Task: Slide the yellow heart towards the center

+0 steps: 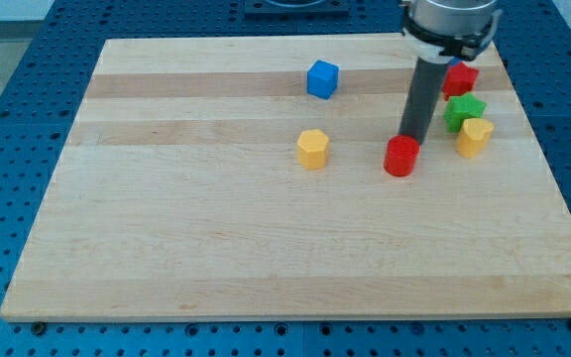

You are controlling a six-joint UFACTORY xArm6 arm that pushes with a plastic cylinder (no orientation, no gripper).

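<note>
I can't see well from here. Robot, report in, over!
My tip behind the red block, touching or nearly. Yellow heart near the view's right edge, beside the green block. Red block toward centre of heart's path.

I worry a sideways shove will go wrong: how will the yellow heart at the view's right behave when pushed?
The yellow heart looks squat and flat-based, so it should slide, not roll or tip. Its lobed outline may make it turn. It sits against the green block, which might get dragged along. My tip is behind the red block.
</note>
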